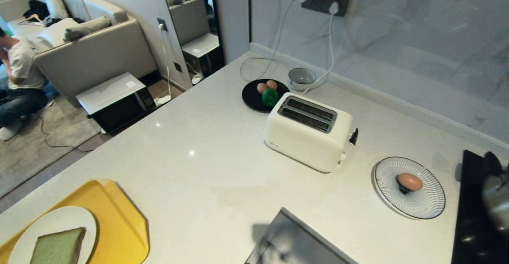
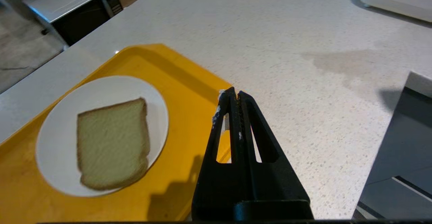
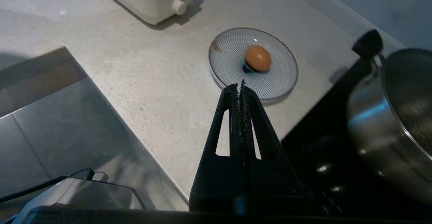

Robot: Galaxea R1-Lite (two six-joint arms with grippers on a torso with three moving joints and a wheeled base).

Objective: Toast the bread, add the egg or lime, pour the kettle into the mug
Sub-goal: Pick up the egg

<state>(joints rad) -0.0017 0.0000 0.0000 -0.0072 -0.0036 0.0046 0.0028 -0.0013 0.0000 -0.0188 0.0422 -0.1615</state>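
Observation:
The pale green bread (image 1: 59,246) (image 2: 113,143) lies flat on a white plate (image 2: 57,143) on a yellow tray (image 1: 119,216) at the counter's front left. My left gripper (image 2: 235,94) hovers shut and empty over the tray's edge beside the plate. A white toaster (image 1: 308,131) stands mid-counter with both slots empty. Behind it, a black plate (image 1: 248,97) holds two eggs (image 1: 261,88) and the lime (image 1: 270,97). Another egg (image 1: 409,181) (image 3: 258,58) sits on a striped plate (image 3: 280,79). My right gripper (image 3: 240,85) hangs shut and empty just short of it. Kettle and mug are out of view.
A steel pot (image 1: 497,200) sits on a black hob (image 1: 469,224) at the right edge. A small grey bowl (image 1: 301,76) and white cables lie near the wall sockets. A grey metal recess (image 1: 294,240) cuts into the front edge. A person sits on the floor far left.

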